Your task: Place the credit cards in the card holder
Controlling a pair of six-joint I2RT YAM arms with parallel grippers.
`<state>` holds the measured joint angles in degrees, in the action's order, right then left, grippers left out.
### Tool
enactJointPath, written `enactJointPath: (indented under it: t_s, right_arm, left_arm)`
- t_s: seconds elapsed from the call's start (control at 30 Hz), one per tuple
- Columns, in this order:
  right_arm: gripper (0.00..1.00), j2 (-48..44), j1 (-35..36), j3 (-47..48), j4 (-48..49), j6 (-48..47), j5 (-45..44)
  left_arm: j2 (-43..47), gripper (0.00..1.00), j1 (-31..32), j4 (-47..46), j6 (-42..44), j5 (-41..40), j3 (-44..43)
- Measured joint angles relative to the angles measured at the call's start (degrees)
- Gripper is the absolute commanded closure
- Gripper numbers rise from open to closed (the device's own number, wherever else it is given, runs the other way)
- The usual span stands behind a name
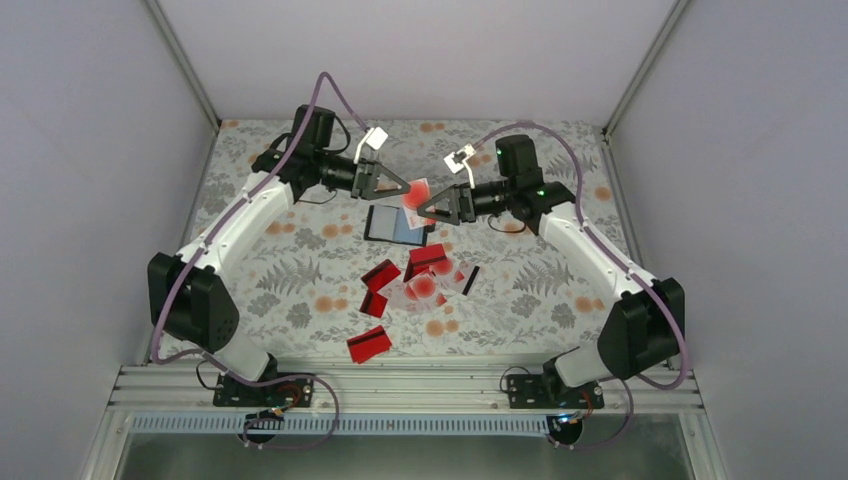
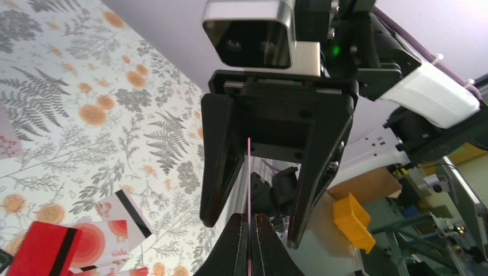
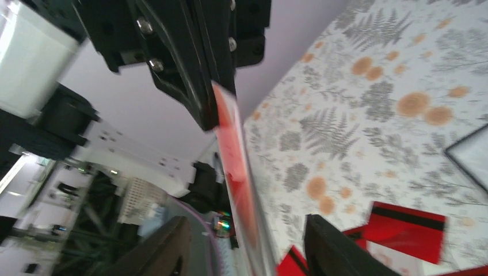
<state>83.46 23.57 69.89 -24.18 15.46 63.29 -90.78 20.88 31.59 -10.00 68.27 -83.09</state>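
Two robot arms meet in mid-air over the far half of a flower-patterned table [image 1: 560, 290], seen through the cameras I steer them by. The left gripper [image 1: 403, 187] is pinched closed on one end of a red and white credit card [image 3: 235, 172], holding it off the table. The right gripper [image 1: 424, 209] faces it tip to tip, its jaws apart. In the right wrist view the card runs down between the two dark fingers [image 3: 331, 247], with a gap on each side. In the left wrist view the card shows only as a thin edge, aimed straight into the other gripper's mouth. I judge that its long axis lies across the line joining the two grippers, its flat faces toward the right finger pads. Closing squarely should therefore take it. The right wrist view is blurred, so I cannot rule out one pad already brushing the card. The card holder [image 1: 393, 222] lies open on the table just below and on the near side of the meeting point, about equally close to both arms. The remaining credit cards [image 1: 425, 278] lie scattered nearer the arm bases, well apart from both grippers.
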Motion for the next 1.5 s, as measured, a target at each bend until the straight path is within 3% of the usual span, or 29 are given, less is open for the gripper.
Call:
enactJointPath:
  t_s: [0.2,0.57,0.87,1.07,1.2,1.5]
  right_arm:
    - [0.95,1.9,-0.1,3.4,2.5,1.3,7.4]
    - [0.96,2.8,-0.2,4.5,3.5,3.0,12.4]
    - [0.96,6.9,-0.3,8.4,6.4,10.3,12.8]
    - [0.96,10.1,-0.3,8.5,8.3,16.9,12.8]
    - [0.96,10.7,-0.3,7.9,10.9,21.6,13.2]
    - [0.96,12.3,-1.4,7.8,15.9,28.5,13.6]
  left_arm:
    - [0.0,0.98,0.0,3.0,1.7,3.4,-1.4]
    - [0.4,0.92,0.0,3.4,1.2,6.3,-2.4]
    - [2.8,0.8,0.0,-3.3,-8.7,1.2,-0.1]
    - [3.0,0.66,-0.1,-5.2,-13.8,-2.6,2.1]
    - [3.1,0.5,-0.2,-7.6,-17.2,-4.4,2.9]
    - [4.5,0.33,-0.2,-13.3,-24.5,-10.1,8.1]
